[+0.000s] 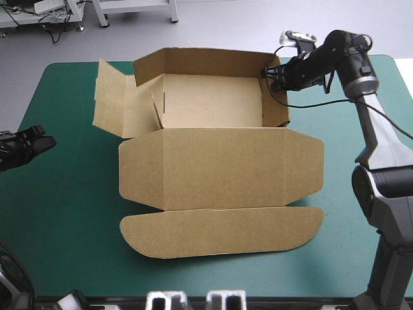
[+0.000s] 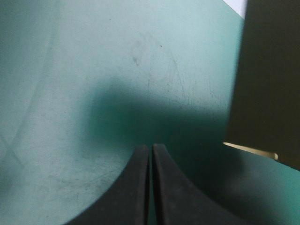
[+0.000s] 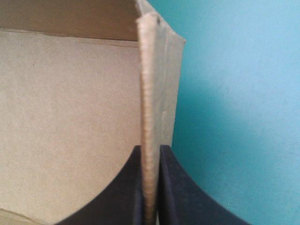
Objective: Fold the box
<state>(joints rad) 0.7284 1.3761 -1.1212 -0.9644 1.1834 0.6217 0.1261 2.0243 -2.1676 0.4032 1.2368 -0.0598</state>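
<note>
The brown box (image 1: 213, 103) stands in the middle of the table with its far wall and right wall raised. Its lid (image 1: 219, 168) lies flat toward the near edge. My right gripper (image 1: 266, 73) sits at the far end of the right wall, and in the right wrist view the gripper (image 3: 150, 157) is shut on that wall's top edge (image 3: 146, 93). My left gripper (image 1: 40, 139) hovers at the table's left side, apart from the box. Seen from the left wrist, the gripper (image 2: 151, 151) is shut on nothing over the teal-green cover, with dark board (image 2: 267, 84) off to one side.
The box's left side flap (image 1: 113, 97) splays outward toward the far left corner. A short inner flap (image 1: 158, 106) stands tilted inside the left end. The lid's rounded tuck flap (image 1: 219, 231) lies flat near the front edge. Teal-green cover (image 1: 64, 213) lies between my left gripper and the box.
</note>
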